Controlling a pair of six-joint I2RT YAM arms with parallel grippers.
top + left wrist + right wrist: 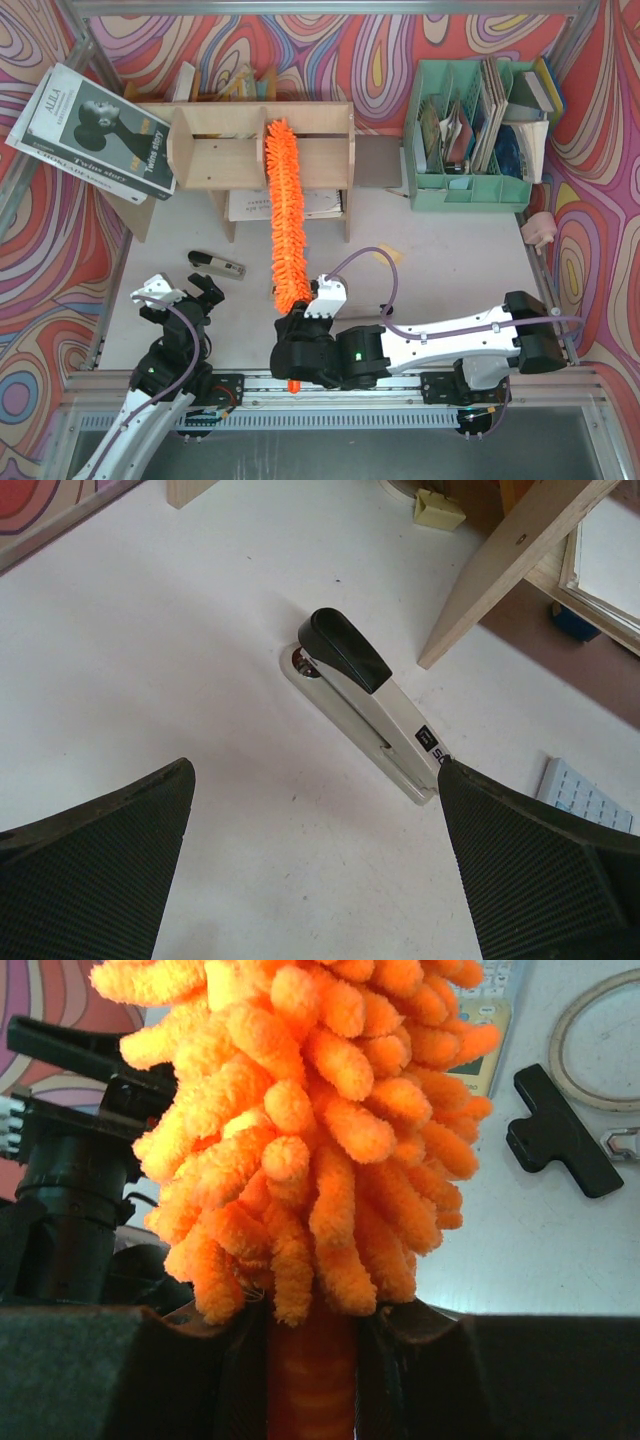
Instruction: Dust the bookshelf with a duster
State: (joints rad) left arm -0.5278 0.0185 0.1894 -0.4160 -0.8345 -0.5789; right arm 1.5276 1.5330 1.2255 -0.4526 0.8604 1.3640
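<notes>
Though unseen overhead, R jaws clamp duster (310,1140)

L tool (315,780): wide apart; aimed forward | R tool (312,1340): clamped on duster (320,1110)

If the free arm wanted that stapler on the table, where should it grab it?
Across the middle of the stapler's long, narrow body, coming straight down from above. It lies flat on the table with both slim sides bare, so the left gripper's open fingers could close one on each long side. The black lever end slopes and looks likelier to slip.
</notes>
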